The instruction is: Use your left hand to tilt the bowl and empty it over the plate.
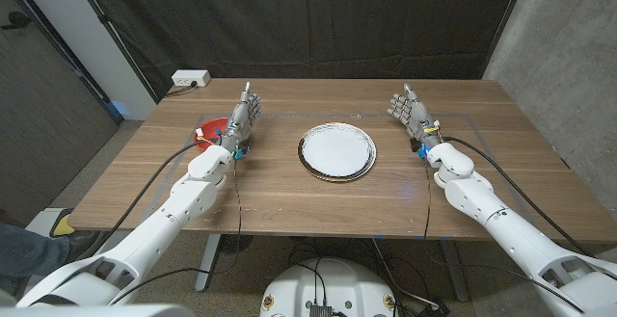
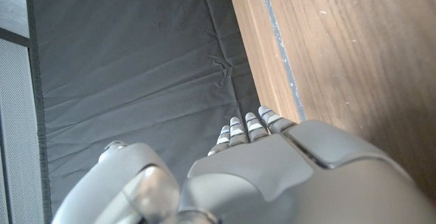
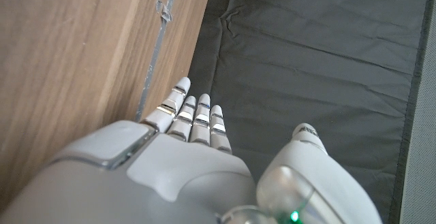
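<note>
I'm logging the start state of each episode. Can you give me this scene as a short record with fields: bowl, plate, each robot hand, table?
bowl: red bowl, at the table's left side, partly hidden behind the left robot hand; contents cannot be told
plate: white plate with a metallic rim, centre of the table, nothing on it
left robot hand: left robot hand, fingers apart, holding nothing, beside the bowl
right robot hand: right robot hand, fingers apart, holding nothing, right of the plate
table: wooden table
</note>
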Motion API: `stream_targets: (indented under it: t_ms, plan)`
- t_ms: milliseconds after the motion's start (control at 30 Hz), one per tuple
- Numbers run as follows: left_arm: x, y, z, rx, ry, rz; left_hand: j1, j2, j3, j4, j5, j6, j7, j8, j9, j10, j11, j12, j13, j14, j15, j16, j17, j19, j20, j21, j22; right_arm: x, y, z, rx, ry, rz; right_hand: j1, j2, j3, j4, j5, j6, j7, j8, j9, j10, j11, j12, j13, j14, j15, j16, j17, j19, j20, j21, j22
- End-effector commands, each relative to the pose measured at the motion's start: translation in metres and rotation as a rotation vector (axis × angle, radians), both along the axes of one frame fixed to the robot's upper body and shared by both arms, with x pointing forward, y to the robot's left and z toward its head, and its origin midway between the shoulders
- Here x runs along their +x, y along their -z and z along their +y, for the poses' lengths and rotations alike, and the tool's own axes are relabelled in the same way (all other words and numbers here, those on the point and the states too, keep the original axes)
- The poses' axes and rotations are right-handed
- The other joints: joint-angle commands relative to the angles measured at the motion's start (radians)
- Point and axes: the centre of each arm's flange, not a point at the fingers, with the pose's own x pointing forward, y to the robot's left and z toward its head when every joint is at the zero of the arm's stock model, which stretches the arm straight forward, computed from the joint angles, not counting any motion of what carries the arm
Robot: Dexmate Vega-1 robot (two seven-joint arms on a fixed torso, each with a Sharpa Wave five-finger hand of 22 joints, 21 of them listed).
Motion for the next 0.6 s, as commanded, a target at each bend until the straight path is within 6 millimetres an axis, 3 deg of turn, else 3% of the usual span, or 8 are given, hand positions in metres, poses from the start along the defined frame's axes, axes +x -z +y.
stream_targets:
  t_ms: [33,400,600]
  plan:
    - [-0.001,0.002,-0.003,0.024,-0.001,0.017,0.014,0.002,-0.007,-0.001,0.007,-0.007,0.002,0.005,0.002,-0.002,0.001,0.007,0.001,-0.006,-0.003,0.004,0.002,-0.002,-0.025,0.006,0.002,0.000,0.007,0.012,-0.014,0.001,0.038,0.011,-0.001,0.006,-0.001,0.004,0.009,-0.001,0.005,0.005,0.009,0.002,0.004,0.004,0.010,0.002,0.004,0.003,0.007,-0.027,0.002,0.005]
    - [-0.014,-0.023,-0.018,0.130,-0.010,-0.055,0.044,0.016,0.001,-0.014,0.011,0.003,0.001,0.007,0.002,0.013,0.000,0.011,0.001,0.009,-0.007,0.006,0.002,0.003,-0.024,0.006,0.002,-0.001,0.004,0.009,-0.036,-0.009,0.033,0.009,0.000,0.004,-0.001,0.003,0.010,-0.001,0.005,0.005,0.011,0.003,0.005,0.004,0.012,0.002,0.004,0.004,0.009,-0.026,-0.002,0.005]
    - [-0.025,-0.028,-0.022,0.148,-0.047,-0.068,0.066,0.025,0.007,-0.023,0.013,0.014,0.000,0.010,0.002,0.024,-0.004,0.013,0.001,0.022,-0.008,0.008,0.001,0.008,-0.023,0.006,0.002,0.000,-0.003,0.000,-0.045,-0.010,0.020,0.009,0.001,0.004,-0.001,0.003,0.012,-0.002,0.006,0.005,0.012,0.004,0.005,0.004,0.013,0.003,0.004,0.004,0.010,-0.024,-0.005,0.005]
